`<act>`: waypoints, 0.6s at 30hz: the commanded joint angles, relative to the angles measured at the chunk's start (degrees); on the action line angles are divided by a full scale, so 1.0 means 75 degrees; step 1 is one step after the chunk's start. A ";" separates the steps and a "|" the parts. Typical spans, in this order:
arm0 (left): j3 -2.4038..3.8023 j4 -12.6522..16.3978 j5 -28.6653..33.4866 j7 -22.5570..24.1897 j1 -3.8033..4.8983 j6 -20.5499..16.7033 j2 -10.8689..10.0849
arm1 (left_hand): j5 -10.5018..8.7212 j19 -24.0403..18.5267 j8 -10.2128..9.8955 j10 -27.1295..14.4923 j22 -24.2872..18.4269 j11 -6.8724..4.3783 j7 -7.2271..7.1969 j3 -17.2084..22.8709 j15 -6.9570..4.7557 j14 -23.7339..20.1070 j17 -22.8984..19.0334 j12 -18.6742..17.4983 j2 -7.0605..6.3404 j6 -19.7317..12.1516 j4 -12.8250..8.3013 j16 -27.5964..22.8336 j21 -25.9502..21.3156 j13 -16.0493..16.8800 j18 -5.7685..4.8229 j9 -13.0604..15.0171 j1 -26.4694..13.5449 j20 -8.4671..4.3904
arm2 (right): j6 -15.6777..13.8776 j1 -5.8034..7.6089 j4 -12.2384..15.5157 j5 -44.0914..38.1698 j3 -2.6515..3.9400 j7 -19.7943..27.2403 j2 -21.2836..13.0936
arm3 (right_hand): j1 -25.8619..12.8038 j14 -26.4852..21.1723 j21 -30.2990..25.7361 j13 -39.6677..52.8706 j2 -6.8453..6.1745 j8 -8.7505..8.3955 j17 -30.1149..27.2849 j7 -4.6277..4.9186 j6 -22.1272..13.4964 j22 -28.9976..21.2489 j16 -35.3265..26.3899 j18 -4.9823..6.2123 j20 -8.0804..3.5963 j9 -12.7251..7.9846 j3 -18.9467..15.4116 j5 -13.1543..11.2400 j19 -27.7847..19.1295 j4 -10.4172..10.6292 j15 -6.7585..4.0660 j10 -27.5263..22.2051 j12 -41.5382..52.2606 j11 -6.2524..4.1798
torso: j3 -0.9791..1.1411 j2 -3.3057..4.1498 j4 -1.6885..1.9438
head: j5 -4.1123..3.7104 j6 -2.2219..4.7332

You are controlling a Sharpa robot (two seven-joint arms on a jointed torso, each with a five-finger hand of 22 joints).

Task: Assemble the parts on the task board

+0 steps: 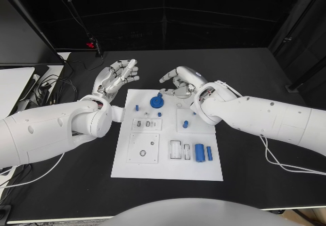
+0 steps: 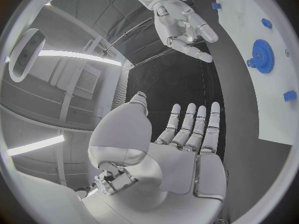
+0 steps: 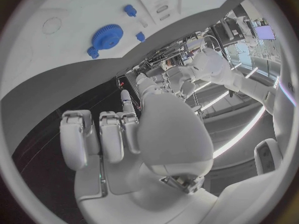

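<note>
- Task board (image 1: 167, 169), a white plate, lies flat in the middle of the black table (image 1: 258, 188), with small blue parts spread over it.
- Blue gear (image 1: 157, 101) sits near the board's far edge; two blue cylinders (image 1: 199, 153) lie side by side near the right edge, and a short blue peg (image 1: 185, 124) stands mid-board.
- Left hand (image 1: 117, 75) hovers off the board's far left corner, fingers straight and apart, holding nothing.
- Right hand (image 1: 180, 81) hangs over the far edge just beyond the gear, fingers loosely curled, nothing visibly in them.
- Parts look like light, rigid, smooth plastic: likely slippery, easily flicked aside.
- Gear probably best pinched across its toothed rim; cylinders across their middles, where they cannot roll away.
</note>
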 commanded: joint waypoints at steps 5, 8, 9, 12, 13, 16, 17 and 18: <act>0.0004 -0.0065 -0.0058 0.1278 0.0010 0.0113 0.0021 | 0.0042 -0.0047 -0.0026 0.0043 -0.0002 -0.0006 0.1153 -0.0045 0.0041 0.0014 0.0005 0.0018 0.0059 0.0010 0.0004 -0.0046 0.0004 -0.0007 0.0056 -0.0003 0.0018 0.0004 | -0.0161 0.0165 0.0861 0.2257 0.0004 0.0842 -0.1063 | 0.0036 0.0794 0.0025 0.2011 0.0138 -0.0047 0.2013 -0.0006 -0.0080 0.2012 0.0019 -0.0056 0.0042 -0.0012 -0.0015 0.0162 0.0807 -0.0023 0.0029 0.0795 0.0019 0.0003 | -0.0008 -0.0009 0.0001 | -0.0094 0.0058; 0.0004 -0.0096 -0.0058 0.1278 0.0008 0.0123 0.0038 | 0.0042 -0.0047 -0.0026 0.0043 -0.0002 -0.0006 0.1153 -0.0045 0.0041 0.0014 0.0005 0.0018 0.0059 0.0010 0.0004 -0.0046 0.0004 -0.0007 0.0056 -0.0003 0.0018 0.0004 | 0.0147 0.0182 0.1161 0.2255 -0.0004 0.0787 -0.1553 | 0.0038 0.0794 0.0025 0.2011 0.0158 -0.0060 0.2013 0.0048 -0.0244 0.2012 0.0019 -0.0056 0.0055 -0.0029 -0.0049 0.0204 0.0807 -0.0042 0.0062 0.0795 0.0019 0.0067 | -0.0001 -0.0024 -0.0021 | -0.0122 0.0074; 0.0004 -0.0105 -0.0058 0.1276 0.0008 0.0128 0.0043 | 0.0042 -0.0047 -0.0026 0.0043 -0.0002 -0.0006 0.1153 -0.0045 0.0041 0.0014 0.0005 0.0018 0.0059 0.0010 0.0004 -0.0046 0.0004 -0.0007 0.0056 -0.0003 0.0018 0.0004 | 0.0225 0.0184 0.1248 0.2234 -0.0006 0.0781 -0.1710 | 0.0032 0.0794 0.0025 0.2011 0.0162 -0.0039 0.2013 0.0072 -0.0281 0.2012 0.0019 -0.0056 0.0069 -0.0024 -0.0068 0.0206 0.0807 -0.0044 0.0085 0.0795 0.0019 0.0099 | 0.0004 -0.0024 -0.0027 | -0.0142 0.0085; 0.0004 -0.0132 -0.0058 0.1274 0.0005 0.0138 0.0051 | 0.0042 -0.0047 -0.0026 0.0043 -0.0002 -0.0006 0.1153 -0.0045 0.0041 0.0014 0.0005 0.0018 0.0059 0.0010 0.0004 -0.0046 0.0004 -0.0007 0.0056 -0.0003 0.0018 0.0004 | 0.0359 0.0184 0.1448 0.2178 -0.0012 0.0792 -0.2120 | 0.0033 0.0794 0.0025 0.2011 0.0163 0.0002 0.2013 0.0119 -0.0461 0.2012 0.0019 -0.0056 0.0107 -0.0014 -0.0129 0.0230 0.0807 -0.0064 0.0130 0.0795 0.0019 0.0137 | 0.0002 -0.0034 -0.0033 | -0.0236 0.0110; 0.0004 -0.0143 -0.0058 0.1273 0.0004 0.0141 0.0053 | 0.0042 -0.0047 -0.0026 0.0043 -0.0002 -0.0006 0.1153 -0.0045 0.0041 0.0014 0.0005 0.0018 0.0059 0.0010 0.0004 -0.0046 0.0004 -0.0007 0.0056 -0.0003 0.0018 0.0004 | 0.0387 0.0182 0.1500 0.2144 -0.0014 0.0790 -0.2255 | 0.0036 0.0794 0.0025 0.2011 0.0163 0.0018 0.2013 0.0127 -0.0519 0.2012 0.0019 -0.0056 0.0116 -0.0010 -0.0147 0.0234 0.0807 -0.0070 0.0138 0.0795 0.0019 0.0143 | -0.0002 -0.0037 -0.0037 | -0.0297 0.0127; 0.0003 -0.0172 -0.0058 0.1270 0.0000 0.0145 0.0058 | 0.0047 -0.0044 -0.0026 0.0044 0.0001 -0.0006 0.1153 -0.0049 0.0040 0.0015 0.0005 0.0018 0.0061 0.0011 0.0004 -0.0046 0.0008 -0.0007 0.0056 -0.0003 0.0022 0.0004 | 0.0470 0.0170 0.1598 0.1978 -0.0018 0.0741 -0.2607 | 0.0064 0.0794 0.0025 0.2011 0.0173 0.0064 0.2013 0.0147 -0.0668 0.2012 0.0019 -0.0056 0.0133 0.0004 -0.0178 0.0246 0.0807 -0.0095 0.0150 0.0795 0.0019 0.0149 | -0.0005 -0.0035 -0.0036 | -0.0466 0.0175; 0.0003 -0.0179 -0.0058 0.1270 -0.0002 0.0147 0.0060 | 0.0047 -0.0044 -0.0026 0.0044 0.0001 -0.0006 0.1153 -0.0049 0.0040 0.0015 0.0005 0.0018 0.0061 0.0011 0.0004 -0.0046 0.0008 -0.0007 0.0056 -0.0003 0.0022 0.0004 | 0.0493 0.0166 0.1616 0.1917 -0.0019 0.0716 -0.2708 | 0.0065 0.0794 0.0025 0.2011 0.0174 0.0086 0.2013 0.0152 -0.0706 0.2012 0.0019 -0.0056 0.0138 0.0011 -0.0191 0.0245 0.0807 -0.0096 0.0153 0.0795 0.0019 0.0153 | -0.0004 -0.0026 -0.0025 | -0.0540 0.0199; 0.0003 -0.0185 -0.0058 0.1269 -0.0005 0.0149 0.0062 | 0.0047 -0.0044 -0.0026 0.0044 0.0001 -0.0006 0.1153 -0.0049 0.0040 0.0015 0.0005 0.0018 0.0061 0.0011 0.0004 -0.0046 0.0008 -0.0007 0.0056 -0.0003 0.0022 0.0004 | 0.0515 0.0161 0.1628 0.1857 -0.0020 0.0692 -0.2801 | 0.0065 0.0794 0.0025 0.2011 0.0175 0.0097 0.2013 0.0154 -0.0720 0.2012 0.0019 -0.0056 0.0140 0.0015 -0.0197 0.0245 0.0807 -0.0097 0.0155 0.0795 0.0019 0.0154 | -0.0005 -0.0021 -0.0021 | -0.0611 0.0215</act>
